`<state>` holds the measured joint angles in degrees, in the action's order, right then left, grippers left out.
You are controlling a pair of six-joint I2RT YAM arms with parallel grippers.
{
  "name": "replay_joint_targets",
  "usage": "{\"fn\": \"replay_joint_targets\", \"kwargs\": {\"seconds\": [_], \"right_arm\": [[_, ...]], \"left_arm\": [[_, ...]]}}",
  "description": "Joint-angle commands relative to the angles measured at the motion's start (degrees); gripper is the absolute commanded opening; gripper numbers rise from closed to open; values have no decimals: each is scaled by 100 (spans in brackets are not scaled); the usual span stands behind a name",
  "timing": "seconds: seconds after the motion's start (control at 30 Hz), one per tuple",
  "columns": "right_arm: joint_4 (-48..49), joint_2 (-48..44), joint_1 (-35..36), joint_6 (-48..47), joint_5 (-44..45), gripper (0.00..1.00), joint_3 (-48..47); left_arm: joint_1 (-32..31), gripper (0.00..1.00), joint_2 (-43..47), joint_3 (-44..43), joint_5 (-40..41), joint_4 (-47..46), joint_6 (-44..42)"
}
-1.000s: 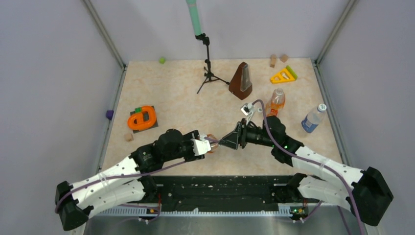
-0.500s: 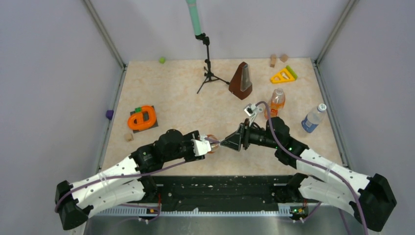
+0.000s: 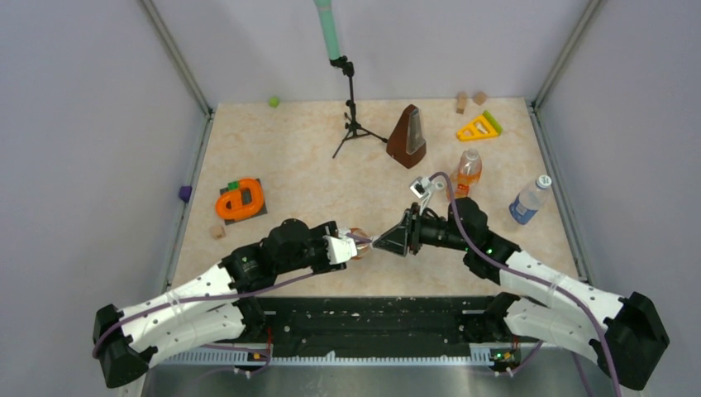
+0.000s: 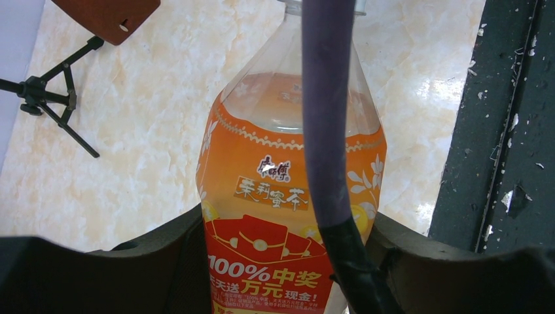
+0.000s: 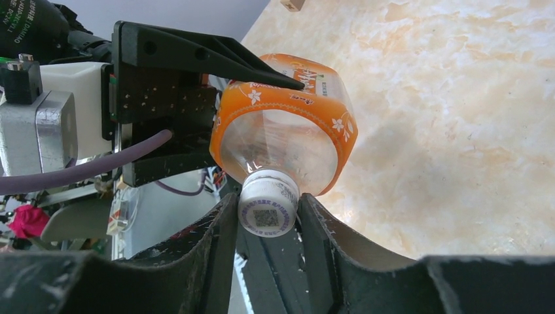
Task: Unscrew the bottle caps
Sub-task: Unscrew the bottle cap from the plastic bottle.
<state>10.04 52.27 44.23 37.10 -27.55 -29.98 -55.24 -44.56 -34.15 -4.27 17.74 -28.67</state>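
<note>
Cap of the squat orange bottle sits right between the two black fingers of the right gripper. Both fingers press against its white ribbed sides, so the gripper is closed narrowly on it. The cap's printed top faces the right wrist camera, and the cap is seated on the bottle's neck.

The left gripper has the bottle by its lower body. Its fingers are spread partway and pressed to either side of the orange label, and a purple cable crosses in front of the bottle in the left wrist view. The bottle lies on its side, neck pointing toward the right arm. In the overhead view the two grippers meet nose to nose over the near middle of the table, with the bottle bridging them.

The other two bottles stand well apart from both grippers on the right side of the table. The slim orange bottle is upright just right of the brown metronome, and the clear bottle with a blue label is near the right edge. Only the clear one has its white cap on.
</note>
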Motion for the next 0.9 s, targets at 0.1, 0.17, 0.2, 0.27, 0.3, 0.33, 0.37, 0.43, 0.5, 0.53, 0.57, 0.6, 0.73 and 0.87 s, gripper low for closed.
{"fn": "replay_joint_targets", "kwargs": {"seconds": [0.1, 0.17, 0.2, 0.27, 0.3, 0.33, 0.37, 0.43, 0.5, 0.53, 0.57, 0.6, 0.73, 0.87], "right_arm": [[155, -30, 33, -132, -74, 28, -52], [143, -27, 33, -194, -121, 22, -52], [169, -19, 33, -243, -166, 19, -59], [165, 15, 33, -432, -368, 13, -105], [134, 17, 33, -560, -453, 10, -138], [96, 11, 40, -741, -524, 8, -173], [69, -3, 46, -919, -599, 7, -203], [-56, -10, 42, -1260, -686, 6, -287], [-216, -11, 43, -1579, -757, 5, -393], [-295, -10, 42, -1774, -786, 4, -432], [-362, -7, 42, -1862, -832, 4, -471], [-413, -12, 42, -1982, -865, 4, -500], [-484, -59, 42, -2330, -1035, 0, -559], [-290, -163, 42, -2469, -1385, 0, -497]], "left_arm": [[-38, 0, -6, -29, 2238, -843, -74], [-39, 0, -12, -34, 2231, -842, -50], [-37, 0, -27, -57, 2213, -819, 11], [-39, 0, -82, -201, 2078, -619, 220], [-35, 0, -135, -308, 1967, -501, 387], [-27, 0, -215, -436, 1920, -379, 611], [-31, 0, -307, -554, 1801, -235, 765], [-29, 0, -494, -761, 1600, 11, 907], [-30, 0, -638, -938, 1429, 201, 1043], [-28, 0, -644, -977, 1330, 228, 1070], [-19, 0, -629, -1001, 1228, 243, 1095], [-20, 0, -592, -1011, 1134, 243, 1124], [0, 0, -363, -1085, 683, 281, 1207], [20, 0, -132, -1136, 463, 352, 1259]]}}
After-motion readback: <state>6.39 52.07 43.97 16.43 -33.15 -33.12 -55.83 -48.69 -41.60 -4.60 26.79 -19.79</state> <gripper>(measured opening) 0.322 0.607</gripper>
